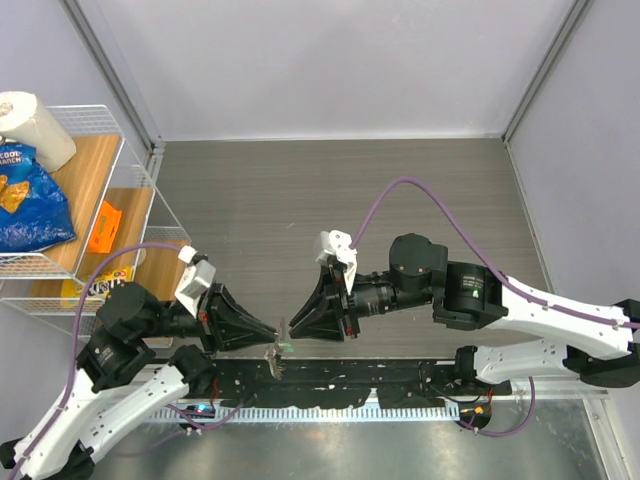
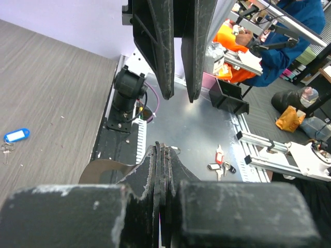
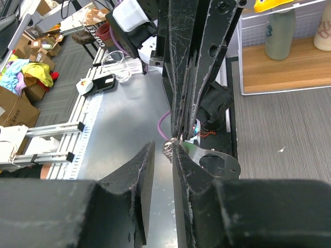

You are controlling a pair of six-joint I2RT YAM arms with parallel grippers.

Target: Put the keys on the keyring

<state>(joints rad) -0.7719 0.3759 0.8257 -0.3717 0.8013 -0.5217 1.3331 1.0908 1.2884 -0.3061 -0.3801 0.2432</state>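
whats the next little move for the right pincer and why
Probably close the right pincer on the keyring, to take it over from the left. Its jaws stand apart, seemingly gripping nothing, while the shut left pincer holds the keyring at its tips.

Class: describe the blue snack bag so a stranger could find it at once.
Find the white wire shelf left of the table in the top view. On its upper wooden board, beside the paper towel roll, lies the snack bag, the only glossy blue packet there.
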